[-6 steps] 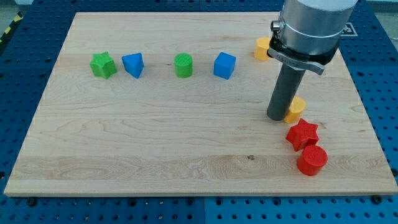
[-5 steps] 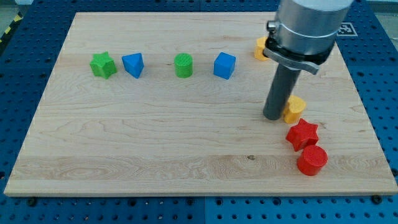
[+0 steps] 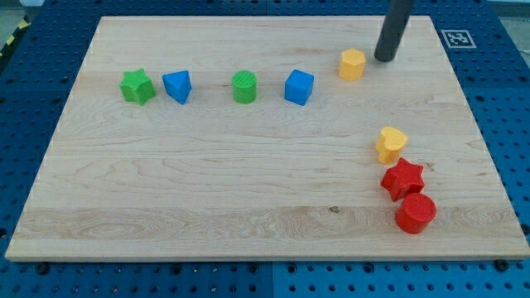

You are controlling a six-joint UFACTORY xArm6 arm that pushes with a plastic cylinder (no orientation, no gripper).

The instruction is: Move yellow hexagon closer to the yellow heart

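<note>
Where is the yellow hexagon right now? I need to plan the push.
The yellow hexagon sits near the view's top right, right of the blue cube, with my tip just to its right; the yellow heart lies below it.

Between the yellow hexagon [image 3: 352,64] and the yellow heart [image 3: 390,143] the wooden board [image 3: 207,182] lies bare. My tip [image 3: 384,58] stands just right of the hexagon, seemingly not touching. Below the heart, a red star [image 3: 402,178] and red cylinder [image 3: 415,213] crowd that side
</note>
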